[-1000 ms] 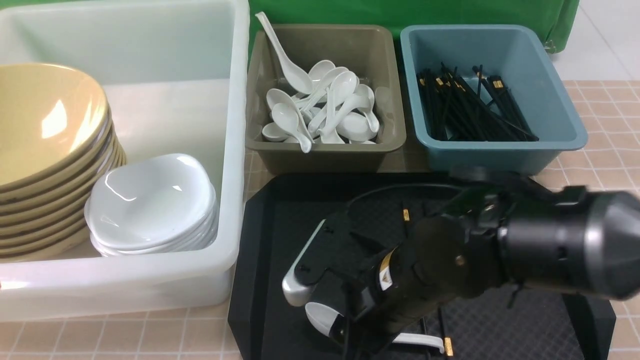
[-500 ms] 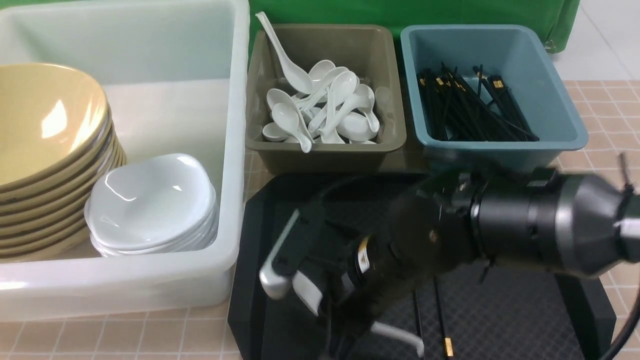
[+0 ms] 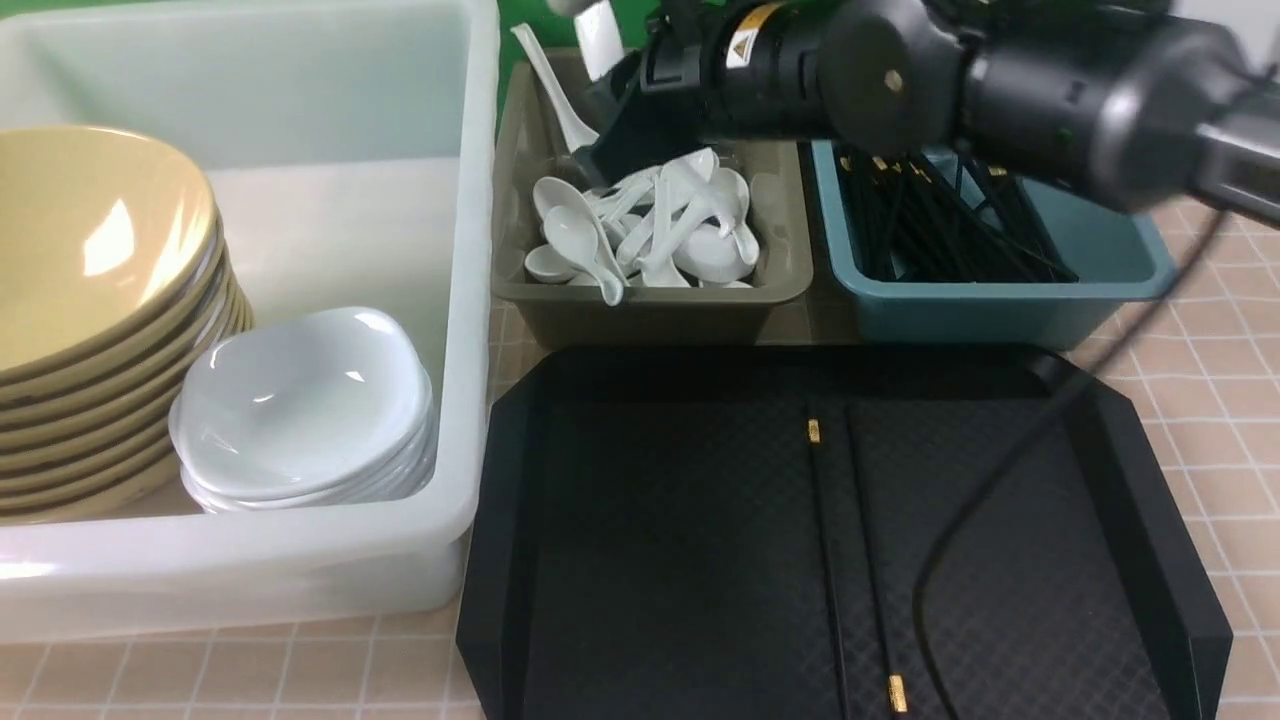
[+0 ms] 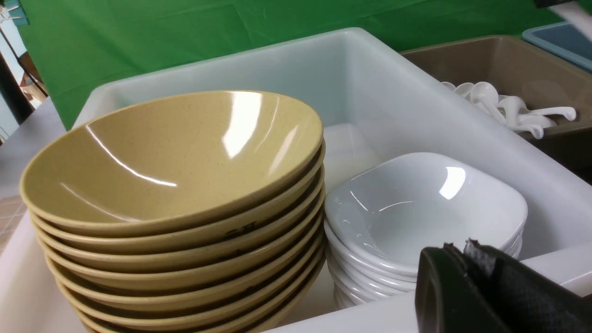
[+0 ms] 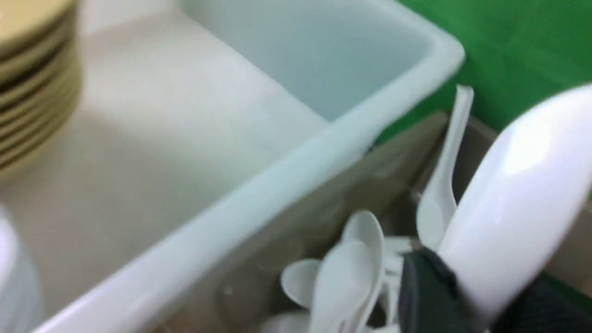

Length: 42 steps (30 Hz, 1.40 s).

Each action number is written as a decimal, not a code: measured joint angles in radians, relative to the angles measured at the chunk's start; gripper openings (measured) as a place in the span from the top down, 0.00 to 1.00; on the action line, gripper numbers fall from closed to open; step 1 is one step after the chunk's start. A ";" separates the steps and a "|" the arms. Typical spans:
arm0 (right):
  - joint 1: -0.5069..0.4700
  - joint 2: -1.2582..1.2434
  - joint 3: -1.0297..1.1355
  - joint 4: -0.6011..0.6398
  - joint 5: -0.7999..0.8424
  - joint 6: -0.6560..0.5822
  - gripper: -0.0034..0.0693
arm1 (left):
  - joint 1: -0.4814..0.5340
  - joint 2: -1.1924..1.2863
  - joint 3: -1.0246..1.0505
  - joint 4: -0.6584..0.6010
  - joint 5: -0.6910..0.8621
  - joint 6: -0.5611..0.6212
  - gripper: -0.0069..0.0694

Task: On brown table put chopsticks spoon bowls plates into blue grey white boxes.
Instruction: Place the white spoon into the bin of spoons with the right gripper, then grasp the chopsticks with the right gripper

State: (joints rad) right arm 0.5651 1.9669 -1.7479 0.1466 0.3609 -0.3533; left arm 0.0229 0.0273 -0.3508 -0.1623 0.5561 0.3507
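Observation:
My right gripper (image 3: 603,70) hangs over the olive-grey box (image 3: 650,310), shut on a white spoon (image 3: 598,35). In the right wrist view that spoon (image 5: 518,194) fills the space between the dark fingers (image 5: 425,291). Several more spoons (image 3: 650,225) lie in the grey box. Two black chopsticks (image 3: 828,540) lie on the black tray (image 3: 660,560), and several fill the blue box (image 3: 1000,310). Stacked yellow bowls (image 3: 90,260) and white plates (image 3: 300,400) sit in the white box (image 3: 470,300). My left gripper (image 4: 458,252) is shut and empty at that box's front rim.
The three boxes stand along the back of the brown table (image 3: 1220,330), the white one largest at the left. A black cable (image 3: 960,540) from the right arm hangs across the tray. A green cloth (image 3: 800,25) backs the boxes.
My right gripper has lifted the spoon off the black tray and carried it up and back to above the grey box. The chopsticks on the tray are now uncovered.

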 joint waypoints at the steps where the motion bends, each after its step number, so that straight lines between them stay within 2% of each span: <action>1: -0.030 0.041 -0.088 -0.003 0.153 0.016 0.41 | 0.000 0.000 0.000 0.000 0.001 0.000 0.90; 2: -0.030 0.043 -0.088 -0.003 0.175 0.017 0.40 | 0.000 0.000 0.000 0.000 0.002 0.000 0.90; 3: -0.059 0.054 -0.169 -0.007 0.389 0.052 0.30 | 0.000 0.000 0.000 0.000 0.011 0.000 0.90; 4: -0.076 0.054 -0.212 -0.010 0.509 0.088 0.26 | 0.000 0.000 0.000 0.000 0.014 0.000 0.90; 7: -0.120 0.034 -0.272 -0.021 0.762 0.143 0.21 | 0.000 0.000 0.000 -0.004 0.015 0.000 0.90; 11: -0.155 -0.094 -0.079 -0.052 0.852 0.197 0.22 | 0.000 -0.009 0.000 -0.010 0.015 0.000 0.90; 13: -0.155 -0.132 0.024 -0.053 0.853 0.210 0.23 | 0.000 -0.017 0.000 -0.010 0.015 0.000 0.90; 15: -0.136 -0.230 0.258 -0.051 0.785 0.248 0.27 | 0.000 -0.031 0.000 -0.010 0.014 0.000 0.90; 18: -0.076 -0.306 0.511 -0.049 0.578 0.317 0.31 | 0.000 -0.042 0.000 -0.011 0.007 0.000 0.90; 21: -0.016 -0.313 0.664 -0.036 0.358 0.376 0.34 | 0.000 -0.042 0.000 -0.011 0.007 0.000 0.90; 24: 0.001 -0.275 0.706 -0.035 0.259 0.383 0.39 | 0.000 -0.042 0.000 -0.011 0.005 0.000 0.90; 30: -0.024 -0.205 0.706 -0.047 0.249 0.383 0.50 | 0.000 -0.042 0.019 -0.011 -0.011 0.000 0.90; 38: -0.046 -0.160 0.700 -0.063 0.245 0.379 0.77 | 0.000 -0.042 0.020 -0.011 -0.018 0.000 0.90; 42: -0.046 -0.166 0.697 -0.060 0.263 0.353 0.86 | 0.000 -0.042 0.020 -0.011 -0.018 0.000 0.90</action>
State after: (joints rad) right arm 0.5195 1.8004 -1.0513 0.0867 0.6242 0.0000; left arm 0.0229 -0.0144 -0.3307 -0.1732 0.5385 0.3507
